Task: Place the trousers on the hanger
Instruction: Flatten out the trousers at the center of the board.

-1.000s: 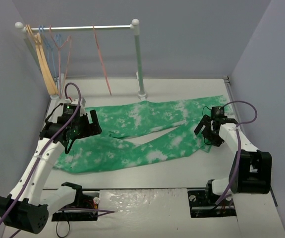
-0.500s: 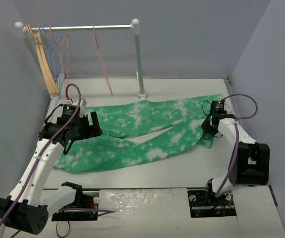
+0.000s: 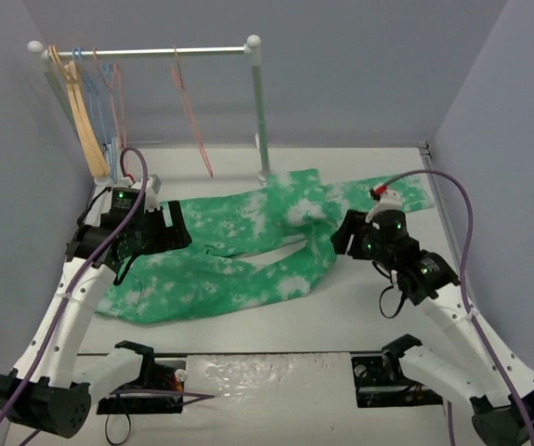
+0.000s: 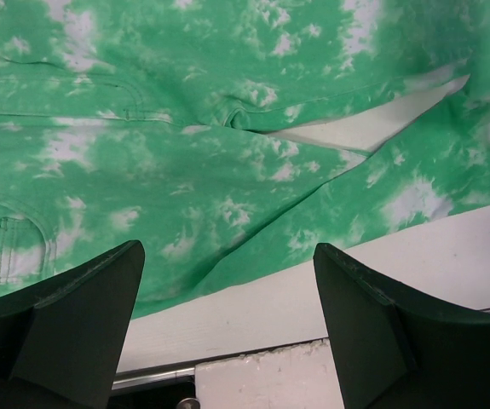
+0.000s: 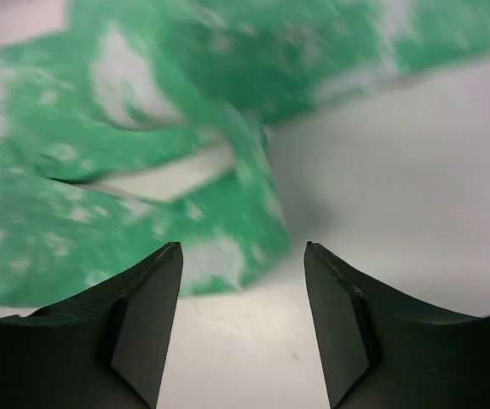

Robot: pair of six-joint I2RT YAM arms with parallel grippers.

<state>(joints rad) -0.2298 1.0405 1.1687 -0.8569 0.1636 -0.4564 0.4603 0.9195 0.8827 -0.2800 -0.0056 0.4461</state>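
Note:
The green tie-dye trousers (image 3: 239, 223) lie flat across the table, with the lower leg's end folded back and bunched toward the middle. The pink hanger (image 3: 192, 116) hangs from the rail at the back, apart from both arms. My left gripper (image 3: 175, 229) hovers open over the waist end. In the left wrist view the left gripper (image 4: 227, 256) has only the trousers (image 4: 185, 170) and table below it. My right gripper (image 3: 345, 240) stands open beside the bunched leg. In the blurred right wrist view, nothing lies between the right gripper's (image 5: 241, 256) fingers, and the trousers' (image 5: 142, 128) folded edge is just beyond them.
A clothes rail (image 3: 155, 52) on a white post (image 3: 260, 111) spans the back left. At its left end hang a tan wooden hanger (image 3: 85, 121) and light blue wire hangers (image 3: 109, 102). Grey walls close in both sides. The table's near edge (image 4: 313, 375) shows below the left gripper.
The right arm swung left toward the middle, carrying the lower leg's end with it so the cloth folded over. Its gripper shut, then opened off the cloth. The left arm barely moved.

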